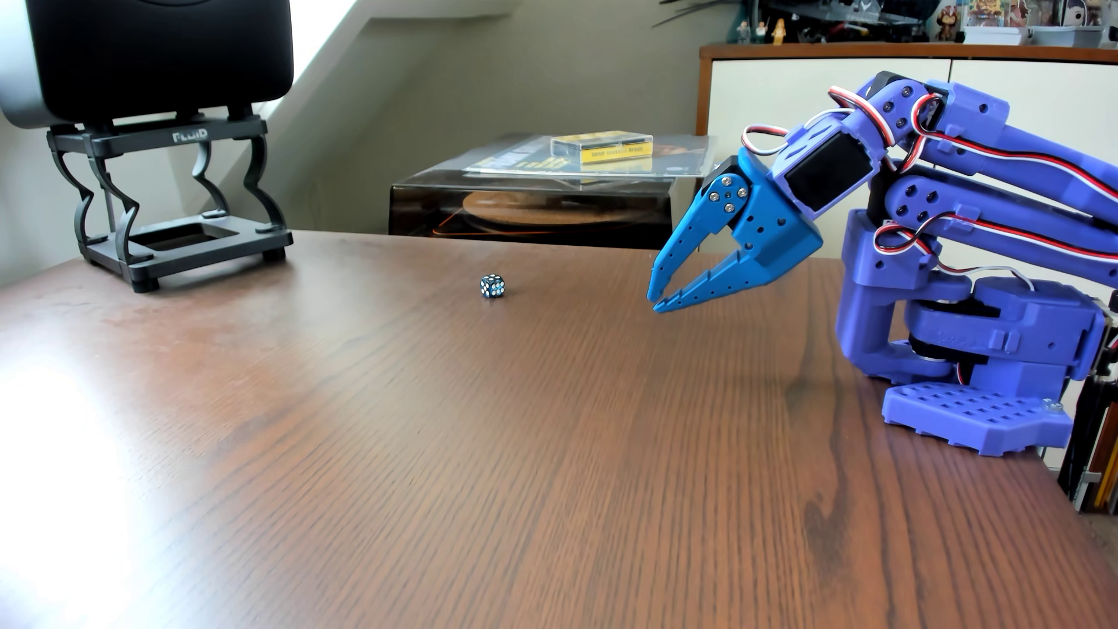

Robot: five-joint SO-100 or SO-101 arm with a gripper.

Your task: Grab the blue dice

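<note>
I am holding my gripper (657,304) with fingertips pressed nearly together, empty, while the blue dice (492,286) is sitting well ahead of them on the table (423,453), probably light, hard, slippery, best pinched across opposite flat faces.

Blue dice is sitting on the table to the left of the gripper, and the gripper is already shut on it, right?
Not quite. The blue dice does sit on the table left of the gripper, but the other view shows the gripper apart from it, tips nearly together and holding nothing.
</note>
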